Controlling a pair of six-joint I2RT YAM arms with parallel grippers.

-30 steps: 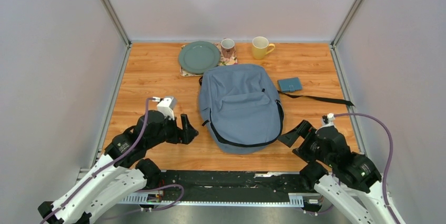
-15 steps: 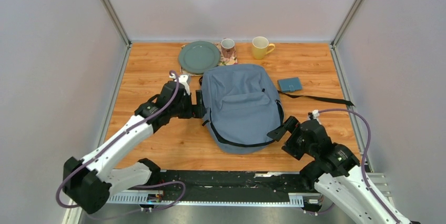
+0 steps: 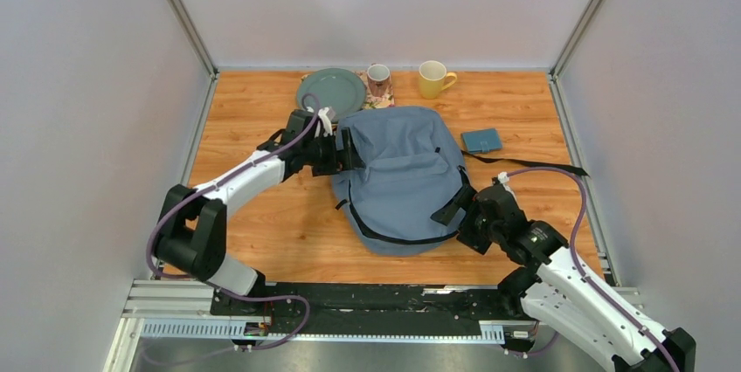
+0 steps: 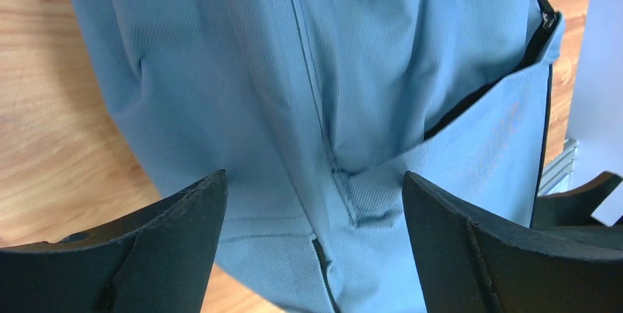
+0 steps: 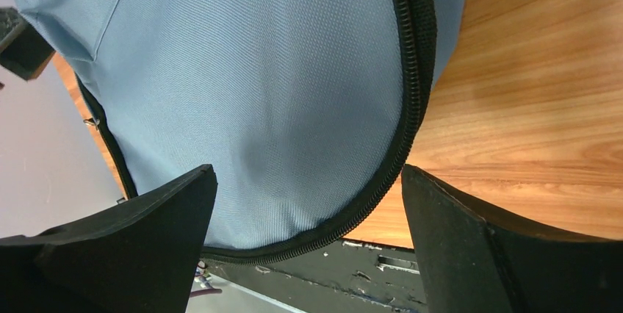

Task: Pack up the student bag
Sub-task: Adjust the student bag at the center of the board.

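The student bag [image 3: 400, 175], a large grey-blue backpack with black zipper trim, lies flat in the middle of the wooden table. My left gripper [image 3: 348, 150] is open at the bag's upper left edge, with the bag's fabric [image 4: 308, 100] between its jaws. My right gripper [image 3: 452, 209] is open at the bag's lower right edge, its jaws either side of the black zipper [image 5: 411, 100] and blue fabric [image 5: 250, 100]. Neither gripper holds anything.
A green plate [image 3: 330, 93], a patterned mug [image 3: 378, 79] and a yellow mug [image 3: 432, 79] stand at the back. A small teal case [image 3: 481, 140] lies right of the bag, by a black strap [image 3: 533, 164]. Walls enclose the table.
My left arm has reached forward and right to the bag's upper left edge. My right arm has moved forward and left onto the bag's lower right edge.
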